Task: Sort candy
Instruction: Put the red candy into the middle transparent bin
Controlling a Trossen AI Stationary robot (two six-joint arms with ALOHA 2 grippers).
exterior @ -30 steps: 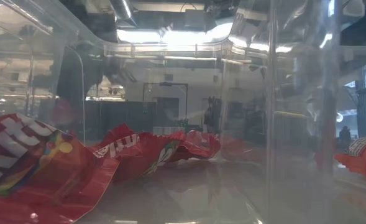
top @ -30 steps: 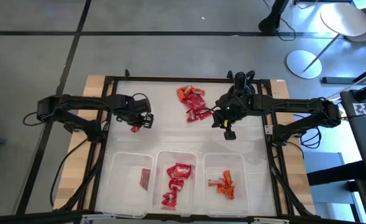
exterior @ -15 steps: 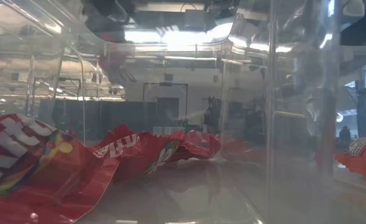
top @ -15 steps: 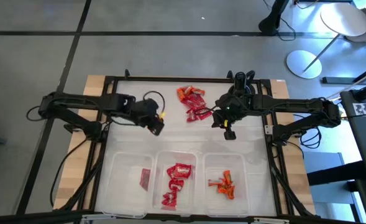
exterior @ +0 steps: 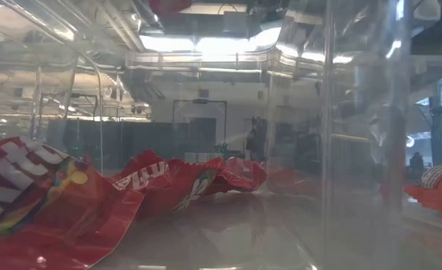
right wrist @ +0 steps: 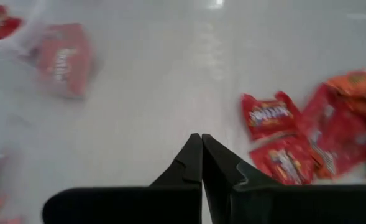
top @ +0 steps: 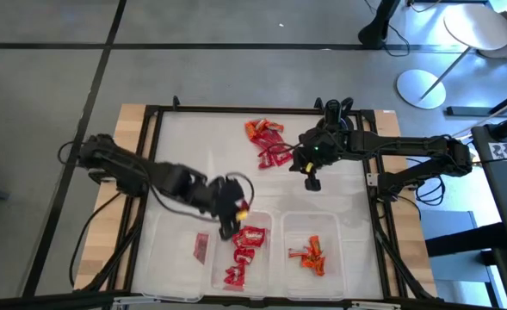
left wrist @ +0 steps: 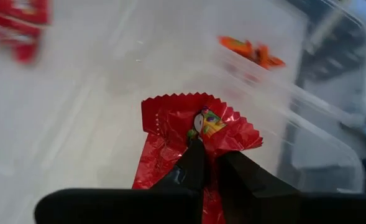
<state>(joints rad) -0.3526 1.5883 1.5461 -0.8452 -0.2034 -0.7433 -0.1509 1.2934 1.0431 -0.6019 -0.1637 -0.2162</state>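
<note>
My left gripper (top: 236, 215) hangs over the far end of the middle clear bin (top: 220, 258), shut on a small red candy packet (left wrist: 189, 121). That bin holds more red packets (top: 244, 245). A flat red bar (top: 200, 247) lies in the left bin, and orange pieces (top: 312, 255) lie in the right bin. A loose pile of red and orange candy (top: 266, 142) rests on the white table at the far middle. My right gripper (top: 312, 181) hovers shut just to the near right of that pile, with nothing in it. My left gripper pinches the crumpled red packet between its two fingers (left wrist: 194, 167), on the crinkled part (left wrist: 202, 132) just below its serrated end. The fingers slant downward. The packet is lifted clear, its serrated end sticking out past the fingertips and the rest bunched between the fingers.
Three clear bins stand side by side along the near edge, and their walls rise above the table top. A black frame (top: 236, 109) runs around the white work surface. Bare table lies between the pile and the bins.
My left gripper has risen and swung from the table's left part toward the right and the near edge, rolling as it went. It has carried the red packet off the table to above the middle bin. My right gripper has kept its place.
</note>
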